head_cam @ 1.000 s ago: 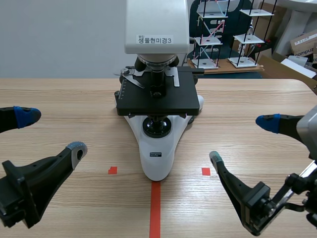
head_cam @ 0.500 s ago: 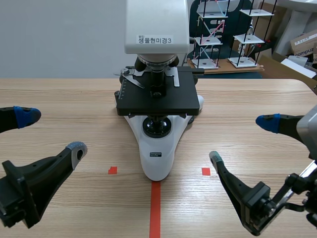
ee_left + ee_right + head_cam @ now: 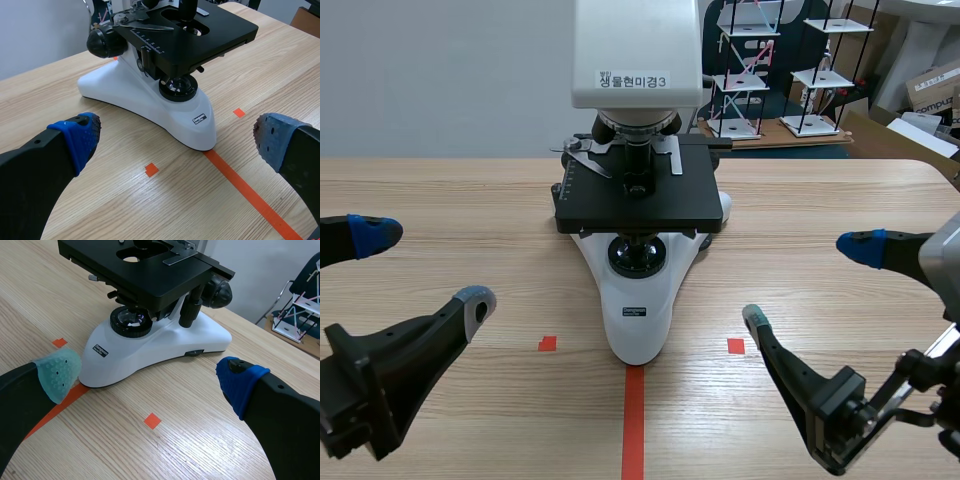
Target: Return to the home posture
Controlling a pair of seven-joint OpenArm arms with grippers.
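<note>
Presently, the left gripper (image 3: 425, 266) and right gripper (image 3: 806, 282) are held spread wide, nothing grasped. The microscope (image 3: 638, 310) is seen untouched on the table (image 3: 440, 190), between them. Home posture is judged essentially reached.

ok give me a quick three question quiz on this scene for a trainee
1. True or false: the left tool and the right tool are both open and hold nothing.
2. The orange-red tape line runs up to: A the microscope base; B a cardboard box; C the far table edge.
3. How many small tape squares flank that base in the scene view?

Key: 1 true; 2 A; 3 two.
</note>
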